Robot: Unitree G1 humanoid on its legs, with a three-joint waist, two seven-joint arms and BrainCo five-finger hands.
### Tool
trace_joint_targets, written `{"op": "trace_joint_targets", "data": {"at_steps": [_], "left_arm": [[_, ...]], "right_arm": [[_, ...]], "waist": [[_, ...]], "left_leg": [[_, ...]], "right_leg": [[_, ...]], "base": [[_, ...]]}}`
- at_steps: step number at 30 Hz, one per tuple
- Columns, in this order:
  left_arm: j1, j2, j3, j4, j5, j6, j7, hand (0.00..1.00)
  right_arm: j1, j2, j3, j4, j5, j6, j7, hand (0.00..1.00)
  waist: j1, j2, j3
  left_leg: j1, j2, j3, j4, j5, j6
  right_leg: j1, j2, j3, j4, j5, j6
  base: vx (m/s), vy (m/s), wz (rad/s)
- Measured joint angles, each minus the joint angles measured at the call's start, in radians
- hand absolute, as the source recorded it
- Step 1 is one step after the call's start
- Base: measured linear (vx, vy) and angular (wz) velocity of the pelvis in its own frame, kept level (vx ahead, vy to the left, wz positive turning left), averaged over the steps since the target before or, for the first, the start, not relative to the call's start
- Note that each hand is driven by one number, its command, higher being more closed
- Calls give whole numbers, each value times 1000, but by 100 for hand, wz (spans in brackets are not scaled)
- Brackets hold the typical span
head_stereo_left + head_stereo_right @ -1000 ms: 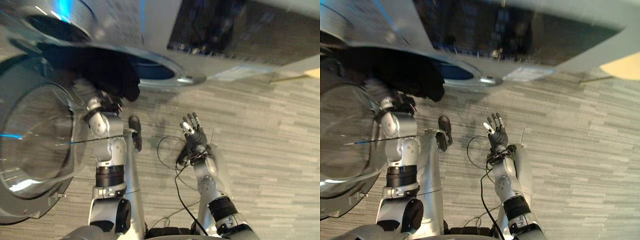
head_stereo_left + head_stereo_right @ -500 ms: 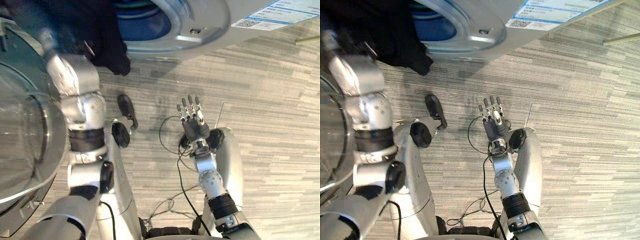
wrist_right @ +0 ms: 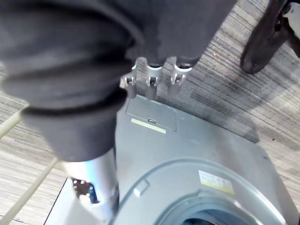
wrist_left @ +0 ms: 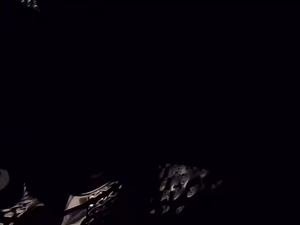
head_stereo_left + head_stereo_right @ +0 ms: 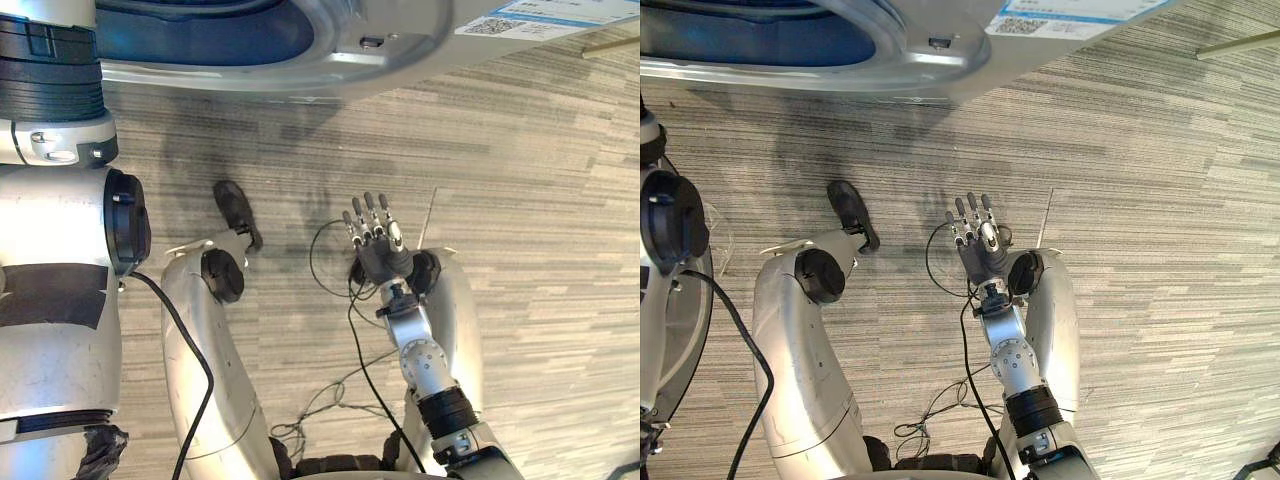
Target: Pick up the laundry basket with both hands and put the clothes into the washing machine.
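The washing machine's round opening (image 5: pixel 300 70) with its blue inside (image 5: pixel 200 35) lies along the top of the eye views. My left arm (image 5: pixel 55 200) rises at the left and passes up towards that opening. The left wrist view is almost black, with a patch of perforated drum metal (image 4: pixel 180 187); I cannot make out the left hand or any cloth there. My right hand (image 5: pixel 372 240) hangs low over the carpet, away from the machine, with straight fingers (image 3: pixel 150 77) and nothing in it.
Grey striped carpet (image 5: pixel 540 220) covers the floor. The machine's open glass door (image 5: pixel 675 340) stands at the left edge. The right wrist view looks at the machine's grey front (image 3: pixel 187 150). A pale thin strip (image 5: pixel 610 45) lies at the upper right.
The camera has tilted down and nearer. My left arm has pushed up into the machine's opening with the dark garment, which has passed out of view. The right hand stays open.
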Motion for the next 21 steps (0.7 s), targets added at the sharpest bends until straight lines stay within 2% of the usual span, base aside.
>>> {"op": "trace_joint_targets", "data": {"at_steps": [2,4,7,9,10,11,15,21], "left_arm": [[0,-1,3,33,77,21,-7,100],[6,0,2,131,304,96,-36,100],[26,-1,-24,199,526,180,-62,100],[56,-2,-47,212,802,244,-71,100],[60,-1,-62,216,873,254,-72,0],[67,0,-80,226,1033,283,-73,0],[68,12,-112,241,1314,343,-108,0],[68,45,-141,242,1496,373,-117,0]], "right_arm": [[0,-8,-1,1,-5,0,0,0],[-1,-9,-1,5,-21,0,1,0],[-2,-9,0,20,-21,0,4,0],[-2,-13,1,39,-21,-1,13,0],[-2,-17,3,45,-21,-1,18,0],[-2,-26,16,51,-21,0,25,0],[-2,-42,60,63,-21,8,29,0],[-2,-45,80,81,-20,7,49,0]], "waist": [[-1,-1,1],[0,-3,2],[0,-13,8],[0,-14,8],[0,-14,8],[3,-14,9],[3,-14,11],[11,-13,12]], "left_leg": [[0,0,3,-3,1,1],[4,0,7,-7,2,2],[17,0,21,-20,6,0],[19,1,26,-36,12,-3],[19,1,28,-40,14,-3],[20,7,33,-47,19,-1],[20,17,43,-56,19,-1],[19,20,55,-71,19,-1]], "right_leg": [[-1,0,1,-3,2,2],[-1,-1,3,-4,2,2],[-2,-1,8,-9,3,3],[-2,-1,11,-21,8,5],[-3,-1,11,-24,10,4],[-5,-2,9,-33,16,0],[-6,-2,7,-50,20,-6],[-13,-2,6,-75,32,1]], "base": [[0,0,0],[8,-7,2],[6,-15,3],[0,0,0],[0,0,0],[9,-7,-6],[14,4,-8],[9,10,-7]]}}
